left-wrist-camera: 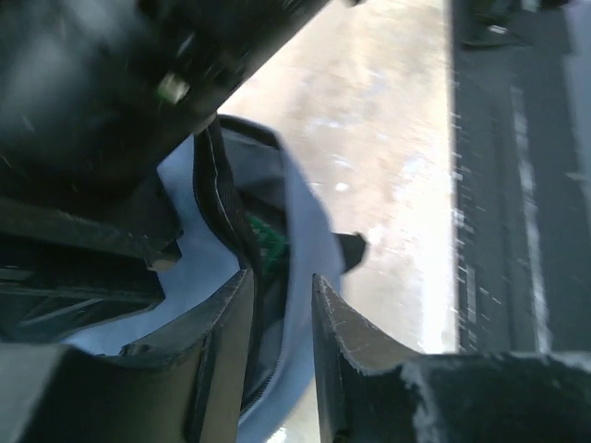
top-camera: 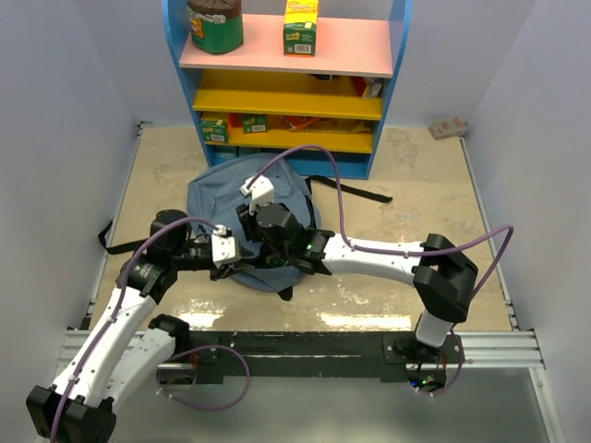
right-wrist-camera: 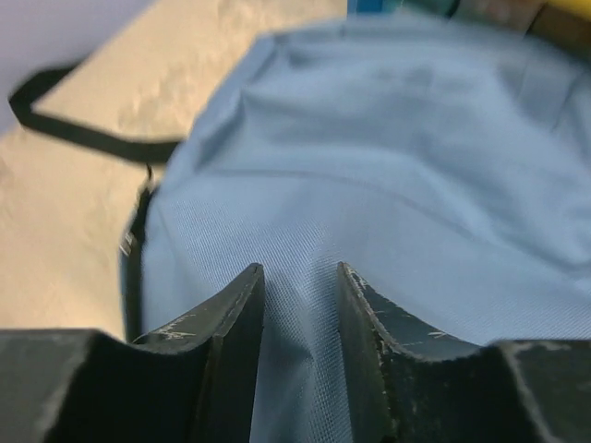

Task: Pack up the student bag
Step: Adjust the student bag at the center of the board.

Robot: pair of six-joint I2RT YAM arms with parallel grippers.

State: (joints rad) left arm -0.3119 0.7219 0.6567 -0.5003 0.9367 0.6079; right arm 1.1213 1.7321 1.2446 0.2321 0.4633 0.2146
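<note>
Bag (top-camera: 214, 189) lies slumped on the tabletop (top-camera: 434, 194) at the centre of the top view, just in front of the shelf (top-camera: 277, 138), with both arms meeting at its near edge. It reads as soft, thin cloth with no frame. The panel sags and creases, so it will likely fold and drag rather than lift as one piece. It looks light, though a green item (left-wrist-camera: 270, 242) shows inside the mouth and I cannot tell what it is. The weave looks matte, so a pinch should hold, but one layer may slide over another. The right fingers (right-wrist-camera: 235, 323) stand close together on a fold of the top panel, with pleats running into the gap at the lower centre of the right wrist view. The left fingers (left-wrist-camera: 217, 360) stand nearly together on the mouth's edge, with the zip rim (left-wrist-camera: 220, 198) and dark lining running down between them. That looks like a grip still closing, though blur leaves some doubt. The best hold, in my judgement, is the stitched zip rim, which is firmer than bare panel, with the two holds apart along it so the mouth gapes. A black strap (right-wrist-camera: 83, 129) trails at the upper left of the right wrist view and could snag.
</note>
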